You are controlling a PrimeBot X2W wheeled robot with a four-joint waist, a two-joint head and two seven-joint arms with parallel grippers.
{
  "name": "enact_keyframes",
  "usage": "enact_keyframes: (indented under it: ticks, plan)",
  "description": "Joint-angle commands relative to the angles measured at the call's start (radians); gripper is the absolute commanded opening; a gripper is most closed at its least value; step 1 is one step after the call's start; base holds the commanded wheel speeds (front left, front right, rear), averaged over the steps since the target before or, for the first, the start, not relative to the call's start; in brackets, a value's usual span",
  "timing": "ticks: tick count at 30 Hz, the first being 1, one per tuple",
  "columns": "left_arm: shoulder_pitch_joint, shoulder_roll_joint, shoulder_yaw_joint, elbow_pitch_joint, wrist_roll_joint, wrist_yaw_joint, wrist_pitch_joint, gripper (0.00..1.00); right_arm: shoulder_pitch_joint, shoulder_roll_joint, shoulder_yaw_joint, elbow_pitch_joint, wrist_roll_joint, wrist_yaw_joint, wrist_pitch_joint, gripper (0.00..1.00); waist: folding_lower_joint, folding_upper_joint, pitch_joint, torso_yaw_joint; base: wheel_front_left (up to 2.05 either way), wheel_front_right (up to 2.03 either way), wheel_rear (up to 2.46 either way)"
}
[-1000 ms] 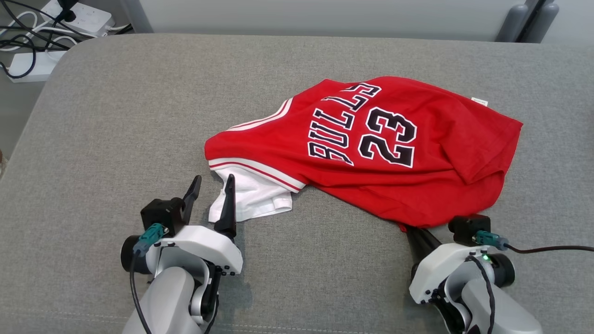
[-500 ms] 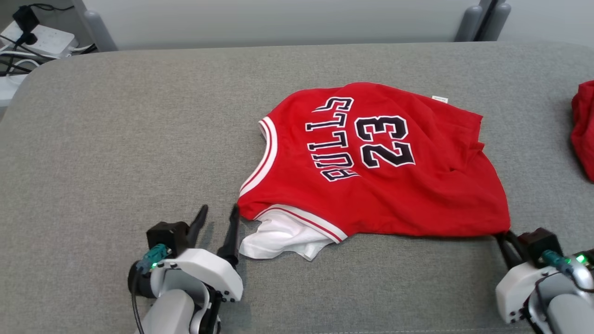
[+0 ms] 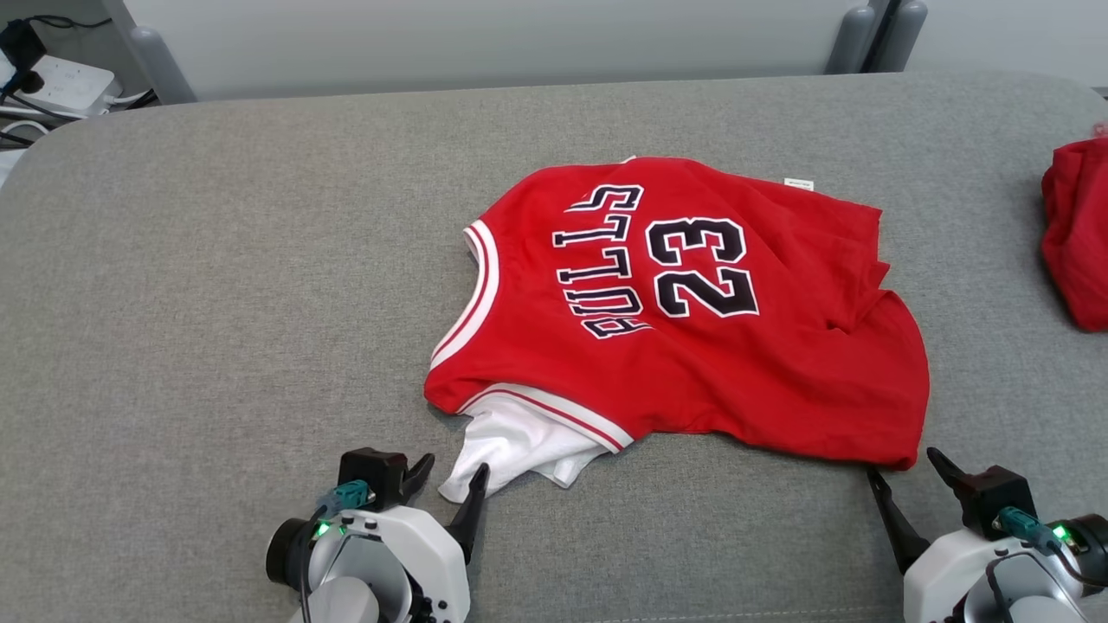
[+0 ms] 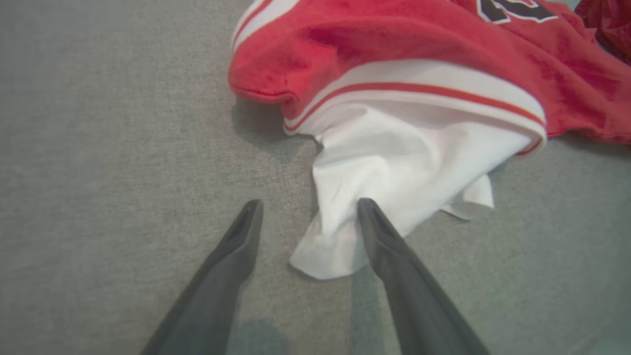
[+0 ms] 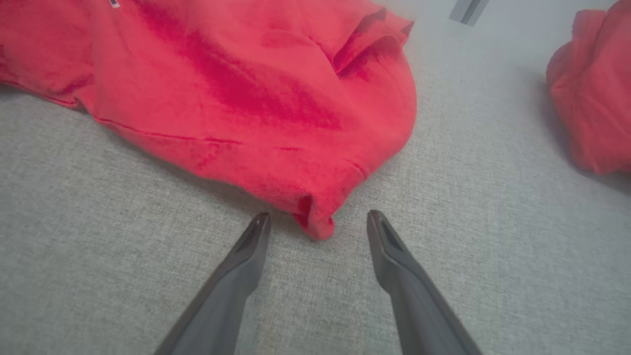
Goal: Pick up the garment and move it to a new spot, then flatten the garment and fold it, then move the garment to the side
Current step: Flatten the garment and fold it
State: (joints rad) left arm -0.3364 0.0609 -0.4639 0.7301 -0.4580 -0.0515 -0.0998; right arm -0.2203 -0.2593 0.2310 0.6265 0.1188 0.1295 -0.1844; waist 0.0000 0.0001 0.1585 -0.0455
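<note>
On the grey woven upholstered surface [image 3: 216, 303], spread near the middle and a little to the right: a red fabric basketball jersey [image 3: 692, 346] with white-trimmed armholes, black-and-white lettering and the number 23 facing up. Rumpled and folded over along its right side. Spilling out from under the near-left armhole, toward the robot, a white cloth sleeve [image 3: 519, 441] of the same garment.

Low at the near left, the left gripper [image 3: 452, 472]: white wrist housing at the bottom edge, two dark fingers angled up and away toward the sleeve. Jaws spread wide, nothing clamped. From the left wrist view [image 4: 309, 204], the loose corner of the white cloth sleeve [image 4: 404, 162] lying in the gap, its edge right at one finger; contact there impossible to judge. Red fabric [image 4: 394, 39] bunched beyond.

Low at the near right, the right gripper [image 3: 902, 463]: forearm entering from the bottom corner, fingers pointing up toward the jersey's near-right corner. Jaws likewise wide apart and gripping nothing. From the right wrist view [image 5: 318, 217], the jersey's hem corner [image 5: 236, 84] resting on the surface just ahead of the fingertips, between them.

At the far right edge, well apart from the jersey, a crumpled red cloth [image 3: 1078, 234], also seen beyond the right fingers [image 5: 591, 98]. Past the far-left corner, a white power strip [image 3: 65, 82] with dark cables.
</note>
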Motion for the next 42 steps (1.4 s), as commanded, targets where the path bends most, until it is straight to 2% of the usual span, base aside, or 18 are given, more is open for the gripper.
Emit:
enact_keyframes:
  ticks: [1, 4, 5, 6, 7, 8, 10, 13, 21, 24, 31, 42]
  plan:
    - [-0.001, 0.017, 0.03, -0.019, 0.0, 0.011, 0.005, 1.0, 0.019, -0.01, 0.004, -0.036, 0.01, 0.001, 0.002, 1.0, 0.0, -0.0001, -0.001, -0.003, 0.0, 0.0, 0.0]
    - [0.007, 0.016, 0.029, -0.02, -0.012, 0.011, 0.015, 1.0, 0.035, -0.002, -0.011, -0.063, 0.014, 0.001, 0.008, 1.0, 0.0, -0.0001, -0.004, -0.01, 0.0, 0.0, 0.0]
    - [0.009, 0.015, 0.027, -0.019, -0.014, 0.011, 0.02, 0.77, 0.041, 0.002, -0.017, -0.071, 0.018, 0.001, 0.01, 1.0, 0.0, -0.0001, -0.006, -0.012, 0.0, 0.0, 0.0]
    - [0.011, 0.014, 0.026, -0.02, -0.018, 0.01, 0.023, 0.47, 0.046, 0.003, -0.02, -0.079, 0.019, 0.001, 0.012, 1.0, 0.0, -0.0001, -0.008, -0.014, 0.0, 0.0, 0.0]
    - [0.013, 0.012, 0.024, -0.023, -0.021, 0.011, 0.026, 0.3, 0.052, 0.004, -0.025, -0.087, 0.019, 0.001, 0.013, 1.0, 0.0, -0.0001, -0.01, -0.016, 0.0, 0.0, 0.0]
    - [0.016, 0.011, 0.02, -0.024, -0.024, 0.008, 0.032, 0.0, 0.058, 0.006, -0.028, -0.093, 0.019, 0.001, 0.016, 1.0, 0.0, -0.0001, -0.012, -0.018, 0.0, 0.0, 0.0]
    - [0.029, 0.008, 0.011, -0.035, -0.039, 0.0, 0.052, 0.0, 0.076, 0.01, -0.044, -0.112, 0.024, 0.001, 0.02, 1.0, 0.0, -0.0001, -0.019, -0.022, 0.0, 0.0, 0.0]
    - [0.043, 0.009, 0.026, -0.074, -0.055, 0.005, 0.024, 0.0, 0.094, 0.009, -0.059, -0.127, 0.026, 0.001, 0.026, 1.0, 0.0, -0.0001, -0.025, -0.023, 0.0, 0.0, 0.0]
    - [0.093, 0.108, 0.149, -0.225, -0.067, 0.114, -0.093, 0.0, 0.154, 0.017, -0.088, -0.159, 0.05, 0.001, 0.044, 1.0, 0.0, -0.0001, -0.047, -0.003, 0.0, 0.0, 0.0]
    - [0.12, 0.137, 0.178, -0.264, -0.081, 0.131, -0.089, 0.0, 0.171, 0.023, -0.086, -0.167, 0.063, 0.001, 0.047, 1.0, 0.0, -0.0001, -0.057, 0.002, 0.0, 0.0, 0.0]
    - [0.158, 0.155, 0.185, -0.324, -0.099, 0.148, -0.046, 0.0, 0.166, 0.051, -0.061, -0.179, 0.149, 0.001, 0.025, 1.0, 0.0, -0.0001, -0.066, 0.009, 0.0, 0.0, 0.0]
    - [0.155, 0.159, 0.172, -0.377, -0.091, 0.176, -0.022, 0.0, 0.016, 0.039, 0.048, -0.029, 0.269, 0.001, -0.023, 1.0, 0.0, -0.0001, -0.041, 0.03, 0.0, 0.0, 0.0]
